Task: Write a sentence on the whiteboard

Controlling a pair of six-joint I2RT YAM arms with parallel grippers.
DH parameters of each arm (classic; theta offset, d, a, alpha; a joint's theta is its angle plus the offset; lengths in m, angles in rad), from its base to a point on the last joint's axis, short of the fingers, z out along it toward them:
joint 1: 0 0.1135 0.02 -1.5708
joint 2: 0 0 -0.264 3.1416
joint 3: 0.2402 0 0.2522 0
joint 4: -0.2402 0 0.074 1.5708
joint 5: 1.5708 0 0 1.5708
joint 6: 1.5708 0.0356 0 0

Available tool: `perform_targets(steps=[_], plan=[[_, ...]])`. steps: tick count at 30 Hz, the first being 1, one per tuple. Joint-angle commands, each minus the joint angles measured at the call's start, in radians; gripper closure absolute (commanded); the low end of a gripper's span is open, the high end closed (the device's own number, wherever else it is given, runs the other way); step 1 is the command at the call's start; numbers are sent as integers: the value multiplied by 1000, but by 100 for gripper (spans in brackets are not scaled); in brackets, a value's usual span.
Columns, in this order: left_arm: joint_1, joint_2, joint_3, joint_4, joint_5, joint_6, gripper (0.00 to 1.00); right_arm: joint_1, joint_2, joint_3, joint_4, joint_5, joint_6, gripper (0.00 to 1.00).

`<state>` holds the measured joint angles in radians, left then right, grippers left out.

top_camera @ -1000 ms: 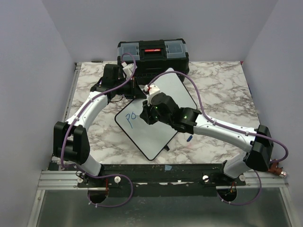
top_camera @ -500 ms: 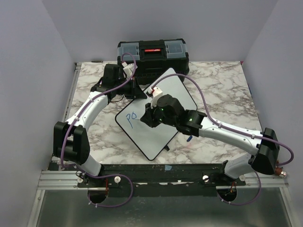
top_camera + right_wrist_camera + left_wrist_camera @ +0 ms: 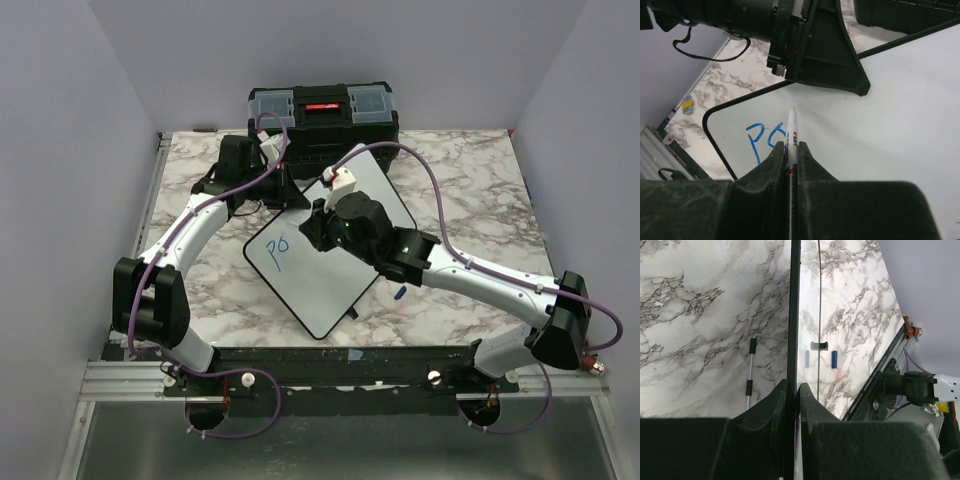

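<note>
The whiteboard (image 3: 335, 265) lies turned like a diamond on the marble table. The sentence (image 3: 277, 249) is only blue letters reading "po" near its left corner, also in the right wrist view (image 3: 761, 138). My left gripper (image 3: 291, 192) is shut on the board's black frame (image 3: 794, 315) at its far left edge, jaws pressed on either side (image 3: 793, 390). My right gripper (image 3: 318, 226) is shut on a white marker (image 3: 792, 137), held over the board (image 3: 890, 115). The marker's tip (image 3: 792, 109) points just right of the "o"; I cannot tell whether it touches.
A black toolbox (image 3: 323, 108) stands at the back, just behind the board's far corner. A small blue marker cap (image 3: 400, 292) lies on the table right of the board, also in the left wrist view (image 3: 835, 358). The left arm's fingers (image 3: 827, 55) sit ahead of the marker.
My right gripper has moved back and to the right with the marker, away from the letters, which now show in full. The left gripper and board have not moved.
</note>
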<state>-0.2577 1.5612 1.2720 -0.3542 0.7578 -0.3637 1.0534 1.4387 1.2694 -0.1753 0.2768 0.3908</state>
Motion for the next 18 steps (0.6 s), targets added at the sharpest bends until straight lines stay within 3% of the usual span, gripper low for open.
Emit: perform_targets(steps=[1, 18], plan=[[0, -27, 13, 46, -42, 43, 100, 3, 37, 41, -42, 93, -10, 99], [0, -27, 18, 47, -36, 42, 100, 2, 100, 53, -46, 26, -33, 99]])
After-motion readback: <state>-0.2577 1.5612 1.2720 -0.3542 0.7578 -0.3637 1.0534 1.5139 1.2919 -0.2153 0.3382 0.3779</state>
